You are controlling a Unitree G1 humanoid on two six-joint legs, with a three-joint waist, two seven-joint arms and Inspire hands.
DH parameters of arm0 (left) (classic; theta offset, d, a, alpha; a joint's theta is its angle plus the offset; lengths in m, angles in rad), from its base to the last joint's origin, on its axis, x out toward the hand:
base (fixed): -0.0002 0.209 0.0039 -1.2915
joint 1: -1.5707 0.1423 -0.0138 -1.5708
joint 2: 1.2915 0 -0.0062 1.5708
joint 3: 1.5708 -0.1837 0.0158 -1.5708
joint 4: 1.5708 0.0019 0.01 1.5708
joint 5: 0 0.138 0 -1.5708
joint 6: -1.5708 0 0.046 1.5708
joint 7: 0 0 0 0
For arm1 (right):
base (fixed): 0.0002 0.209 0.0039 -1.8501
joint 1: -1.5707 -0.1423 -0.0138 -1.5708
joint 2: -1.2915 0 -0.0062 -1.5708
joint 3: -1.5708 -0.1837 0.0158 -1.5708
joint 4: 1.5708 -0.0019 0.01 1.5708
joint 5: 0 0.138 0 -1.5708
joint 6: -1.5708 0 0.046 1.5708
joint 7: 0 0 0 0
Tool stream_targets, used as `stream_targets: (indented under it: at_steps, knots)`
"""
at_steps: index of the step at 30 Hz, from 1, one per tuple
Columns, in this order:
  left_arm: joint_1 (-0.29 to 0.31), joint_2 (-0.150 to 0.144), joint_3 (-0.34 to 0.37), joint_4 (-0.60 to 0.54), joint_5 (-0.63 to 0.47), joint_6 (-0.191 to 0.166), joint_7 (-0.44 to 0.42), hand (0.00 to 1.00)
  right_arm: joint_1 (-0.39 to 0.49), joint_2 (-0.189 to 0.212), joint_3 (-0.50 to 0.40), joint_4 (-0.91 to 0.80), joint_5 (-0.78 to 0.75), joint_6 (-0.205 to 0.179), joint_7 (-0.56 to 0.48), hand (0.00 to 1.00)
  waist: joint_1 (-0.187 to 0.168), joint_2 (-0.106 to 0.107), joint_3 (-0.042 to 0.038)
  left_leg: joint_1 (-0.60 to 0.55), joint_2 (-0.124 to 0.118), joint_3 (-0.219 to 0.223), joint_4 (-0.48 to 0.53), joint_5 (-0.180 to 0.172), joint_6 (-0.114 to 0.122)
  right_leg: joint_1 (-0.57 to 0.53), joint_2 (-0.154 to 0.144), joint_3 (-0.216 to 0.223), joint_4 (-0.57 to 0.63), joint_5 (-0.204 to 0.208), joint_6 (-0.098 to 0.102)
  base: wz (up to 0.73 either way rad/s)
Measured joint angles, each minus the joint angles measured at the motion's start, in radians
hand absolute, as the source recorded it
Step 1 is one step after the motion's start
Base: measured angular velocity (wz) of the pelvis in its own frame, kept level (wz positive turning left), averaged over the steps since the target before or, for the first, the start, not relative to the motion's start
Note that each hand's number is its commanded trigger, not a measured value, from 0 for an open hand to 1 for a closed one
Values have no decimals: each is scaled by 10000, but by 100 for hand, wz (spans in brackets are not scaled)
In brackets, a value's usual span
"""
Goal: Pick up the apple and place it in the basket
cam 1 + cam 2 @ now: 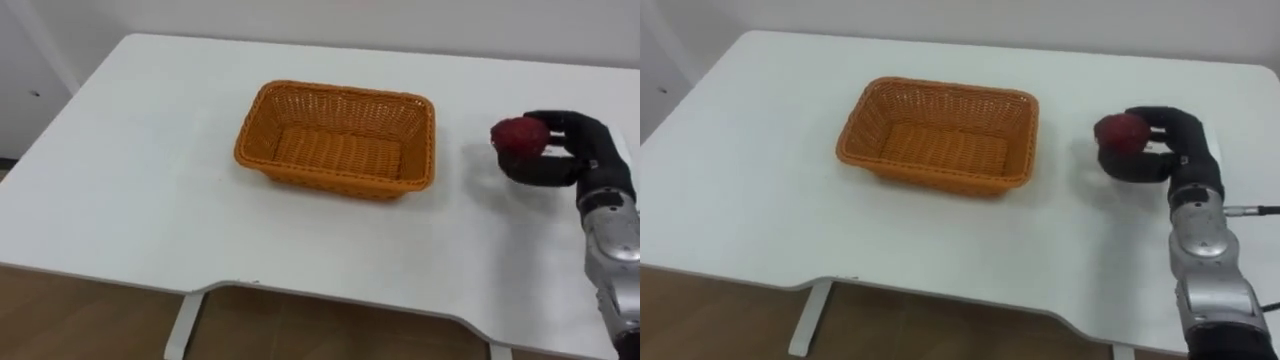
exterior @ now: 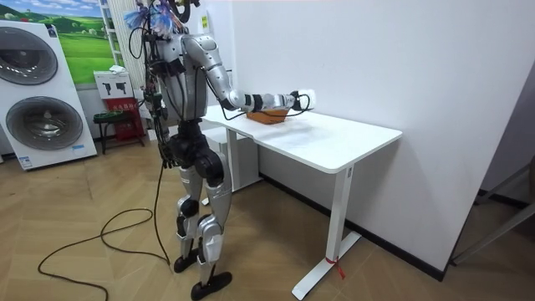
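The red apple (image 1: 518,134) sits at the right edge of the frame, clasped in the right hand (image 1: 585,150): dark fingers (image 1: 556,120) curl over its top and the thumb wraps under it. It is low over the white table (image 1: 130,200); it does not touch the tabletop. A faint shadow lies on the table just left of it. Left of the apple and well apart from it, at the frame's centre, stands an orange wicker basket (image 1: 330,175), rectangular, with nothing in it.

In the room view the robot stands upright at the table's end on the room view's left, its right arm stretched out over the tabletop near the basket. The left hand (image 2: 170,152) hangs by the hip; its fingers cannot be made out. Two washing machines (image 2: 38,100) stand at the room view's far left.
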Motion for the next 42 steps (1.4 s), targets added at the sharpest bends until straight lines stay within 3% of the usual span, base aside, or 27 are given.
stream_targets:
  at_steps: [4,16,17,18,26,31,38,42]
  knots:
    - [-9,-63,-14,4,4,-99,24,0,520,177,409,-1783,241,-119,112,100,39,-79,46,-33,-3,6,-14,-1,-1,-11,-19,-38,-38,1,0,2]
    - [-198,-296,-187,2,10,-164,14,0,535,208,1917,-2949,126,-52,1895,98,281,-53,40,-260,11,106,5,0,-1,-213,-26,54,-30,2,3,-2]
    - [-232,-302,-198,2,4,-164,1,0,535,229,1966,-2964,118,-53,2009,69,284,-55,39,-256,9,106,6,0,-1,-211,-26,78,-29,3,3,0]
    - [-284,-306,-232,9,-6,-167,-26,0,535,280,2073,-2962,81,-49,2222,0,321,-61,39,-256,1,66,7,0,-1,-194,-2,84,-29,3,3,5]
    - [-321,-306,-522,49,-176,-165,-140,0,536,614,2422,-2961,-29,17,2914,0,321,-124,73,-238,-17,-84,18,2,-3,-140,-7,11,-36,3,4,4]
    - [-359,-306,-563,52,-177,-165,-194,0,536,736,2424,-2960,-195,17,2983,0,316,-239,155,-252,-15,-95,18,2,-4,-112,-3,-10,-42,3,4,0]
    - [-501,-333,-566,44,-189,-165,-241,0,536,861,2422,-2961,-193,17,3175,0,270,-243,147,-268,-18,-57,22,2,-4,-186,-51,6,-35,3,4,0]
    - [-459,-334,-551,6,-181,-171,-216,0,536,860,2204,-3051,-218,24,3050,0,235,-245,99,-272,-14,-29,20,2,-4,-218,-38,12,-25,3,4,-2]
